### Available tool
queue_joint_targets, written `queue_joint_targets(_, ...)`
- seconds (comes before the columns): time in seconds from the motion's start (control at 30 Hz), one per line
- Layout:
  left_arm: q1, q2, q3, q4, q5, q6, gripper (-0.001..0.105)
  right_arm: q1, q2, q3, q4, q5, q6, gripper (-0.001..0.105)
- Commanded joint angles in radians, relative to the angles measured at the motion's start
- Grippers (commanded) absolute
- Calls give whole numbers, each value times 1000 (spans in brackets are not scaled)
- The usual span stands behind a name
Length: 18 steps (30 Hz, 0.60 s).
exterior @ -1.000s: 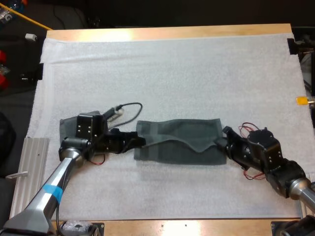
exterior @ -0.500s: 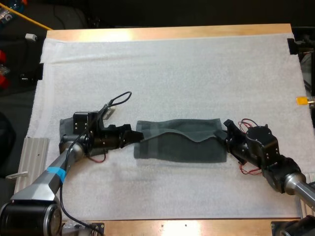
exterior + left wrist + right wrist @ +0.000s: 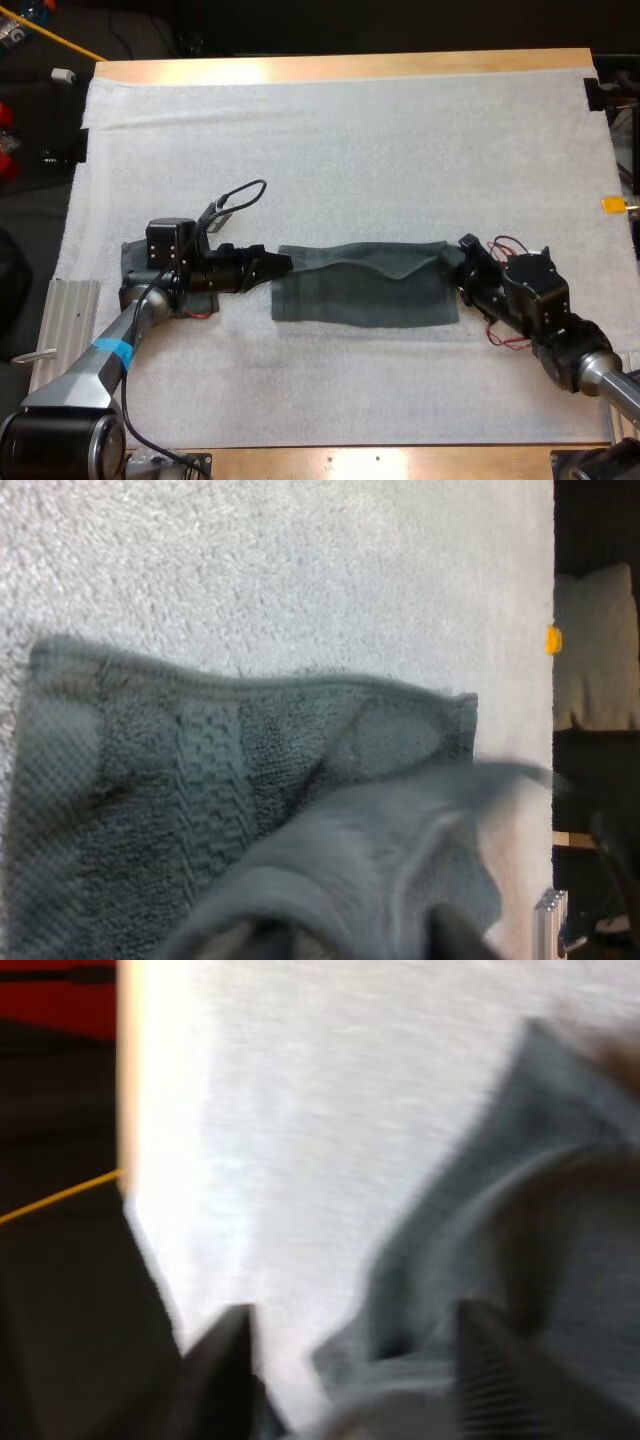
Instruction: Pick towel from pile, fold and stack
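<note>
- Left gripper pinches the towel; the right gripper's grip cannot be told.
- Hold both corners level and taut; align edges before release.

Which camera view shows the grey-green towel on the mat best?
The high view: the whole towel lies stretched between the left gripper and the right gripper. The left wrist view shows one end with a lifted fold; the right wrist view, one edge.

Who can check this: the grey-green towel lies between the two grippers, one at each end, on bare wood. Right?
Not bare wood: the high view shows the towel on the white mat, with the left gripper and right gripper at its ends.
</note>
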Motion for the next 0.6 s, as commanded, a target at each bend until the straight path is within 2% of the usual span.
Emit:
queue_joint_targets(0.0, 1, -2, -13, -10, 25, -6, 68, -5, -2, -12, -80, 1, -26, 60)
queue_joint_targets(0.03, 1, -2, -18, -10, 48, -9, 74, -5, -2, -12, -134, -7, -43, 61)
queue_joint_targets(0.17, 1, -9, -47, -1, 158, -26, 60, -5, -5, -12, -339, -101, -87, 61)
queue_joint_targets(0.23, 1, -27, -52, -1, 180, -44, 59, -5, -14, -12, -361, -141, -90, 61)
queue_joint_targets(0.37, 1, -121, -51, 25, 181, -51, 59, -3, -57, -12, -337, -237, -165, 61)
queue_joint_targets(0.5, 1, -223, -51, 60, 181, -50, 59, -3, -117, -12, -277, -259, -210, 61)
queue_joint_targets(0.57, 1, -301, -51, 89, 175, -50, 59, -3, -173, -15, -220, -262, -264, 61)
